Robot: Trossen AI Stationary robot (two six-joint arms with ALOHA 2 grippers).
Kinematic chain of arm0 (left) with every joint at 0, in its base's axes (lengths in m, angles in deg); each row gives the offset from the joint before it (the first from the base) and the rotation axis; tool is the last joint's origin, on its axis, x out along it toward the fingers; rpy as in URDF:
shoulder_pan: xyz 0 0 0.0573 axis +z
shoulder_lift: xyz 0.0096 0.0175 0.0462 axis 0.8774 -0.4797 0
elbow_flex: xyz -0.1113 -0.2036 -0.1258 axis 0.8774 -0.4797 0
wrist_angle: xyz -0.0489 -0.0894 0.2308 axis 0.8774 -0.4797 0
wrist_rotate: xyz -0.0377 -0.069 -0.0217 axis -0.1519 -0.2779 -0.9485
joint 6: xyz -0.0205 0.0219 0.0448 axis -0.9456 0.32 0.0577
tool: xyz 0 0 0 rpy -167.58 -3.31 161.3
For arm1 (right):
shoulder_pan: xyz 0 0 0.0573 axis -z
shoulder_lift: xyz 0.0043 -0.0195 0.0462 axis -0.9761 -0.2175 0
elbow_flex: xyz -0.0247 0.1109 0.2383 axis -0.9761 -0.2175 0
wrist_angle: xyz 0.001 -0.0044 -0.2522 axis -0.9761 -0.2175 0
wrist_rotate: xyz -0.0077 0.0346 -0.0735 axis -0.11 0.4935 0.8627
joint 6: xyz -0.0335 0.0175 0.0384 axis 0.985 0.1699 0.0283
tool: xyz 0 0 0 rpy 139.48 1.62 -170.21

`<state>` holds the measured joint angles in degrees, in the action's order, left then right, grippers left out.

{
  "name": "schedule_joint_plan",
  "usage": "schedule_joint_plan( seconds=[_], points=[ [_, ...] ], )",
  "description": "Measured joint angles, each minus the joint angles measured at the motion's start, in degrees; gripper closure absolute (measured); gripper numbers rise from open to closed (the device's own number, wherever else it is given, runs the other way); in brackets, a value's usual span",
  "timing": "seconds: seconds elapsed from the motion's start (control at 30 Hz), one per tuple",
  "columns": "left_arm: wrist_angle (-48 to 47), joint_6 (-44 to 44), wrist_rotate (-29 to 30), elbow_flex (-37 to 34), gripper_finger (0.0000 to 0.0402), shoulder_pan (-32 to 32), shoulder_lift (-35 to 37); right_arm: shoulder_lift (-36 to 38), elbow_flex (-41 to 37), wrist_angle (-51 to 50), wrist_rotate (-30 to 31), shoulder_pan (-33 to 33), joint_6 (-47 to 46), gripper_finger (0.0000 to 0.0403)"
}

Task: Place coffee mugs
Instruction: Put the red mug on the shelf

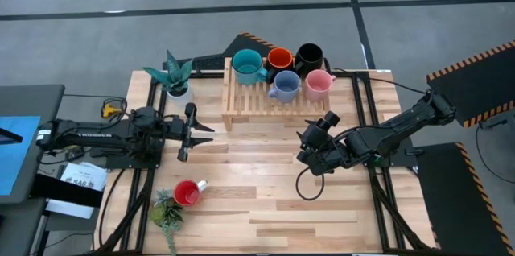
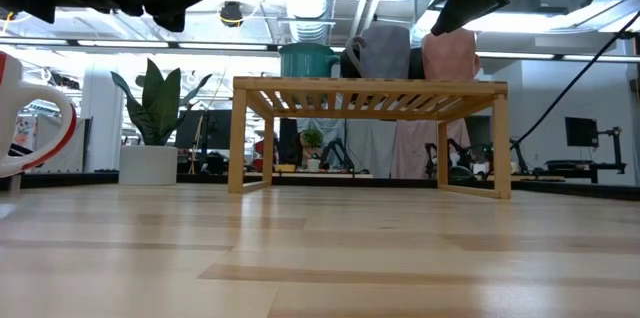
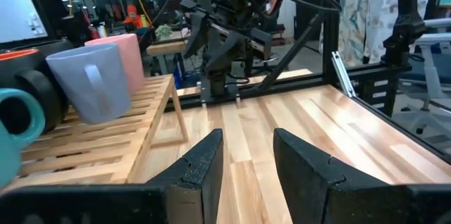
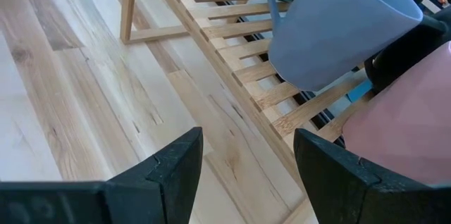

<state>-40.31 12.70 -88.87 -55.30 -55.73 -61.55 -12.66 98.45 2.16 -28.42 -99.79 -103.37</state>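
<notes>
Five mugs stand on the slatted wooden rack [image 1: 241,107]: teal [image 1: 248,66], orange [image 1: 279,59] and black [image 1: 309,57] at the back, pale blue [image 1: 284,86] and pink [image 1: 319,84] in front. The red mug [image 1: 187,193] stands on the table near its left front corner, also seen in the low view [image 2: 30,123]. My left gripper [image 1: 208,134] hovers open left of the rack's near edge, its fingers [image 3: 204,157] pointing right. My right gripper [image 1: 310,133] is open just before the rack, below the pale blue mug [image 4: 331,34] and pink mug [image 4: 402,118].
A potted plant in a white pot [image 1: 175,77] stands at the rack's left end. A small green plant [image 1: 166,212] sits beside the red mug. A black cable [image 1: 304,185] hangs in a loop from the right arm. Bare wood lies between the grippers.
</notes>
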Motion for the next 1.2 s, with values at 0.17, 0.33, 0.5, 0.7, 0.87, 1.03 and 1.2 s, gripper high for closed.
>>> schedule_joint_plan(
  seconds=[0.17,0.33,0.5,0.7,0.87,1.03,1.2],
  points=[
    [-1.27,0.84,0.0,0.0,0.0289,0.0,-0.02,0.0,0.0,-0.02,0.0,0.0,0.0,0.0154],
    [-1.25,1.6,0.7,0.0,0.0289,0.0,-0.02,0.0,0.0,-0.04,0.0,0.0,-0.02,0.0154],
    [-1.27,1.67,0.77,0.0,0.0289,0.01,-0.02,0.0,0.0,-0.04,-0.02,0.0,-0.02,0.0154],
    [-1.39,2.48,0.81,0.0,0.0289,0.0,-0.02,0.0,0.0,-0.24,-0.02,0.0,-0.02,0.0154],
    [-1.92,2.5,0.86,0.0,0.0289,0.0,-0.02,0.0,0.0,-0.26,-0.02,0.0,-0.02,0.0154],
    [-3.26,2.48,1.07,0.0,0.0289,0.0,-0.02,0.0,0.0,-0.55,-0.3,0.0,-0.04,0.0154],
    [-3.3,2.44,1.06,0.0,0.0289,0.0,-0.02,0.0,0.0,-0.62,-1.58,0.0,-0.07,0.0154]
  ],
)
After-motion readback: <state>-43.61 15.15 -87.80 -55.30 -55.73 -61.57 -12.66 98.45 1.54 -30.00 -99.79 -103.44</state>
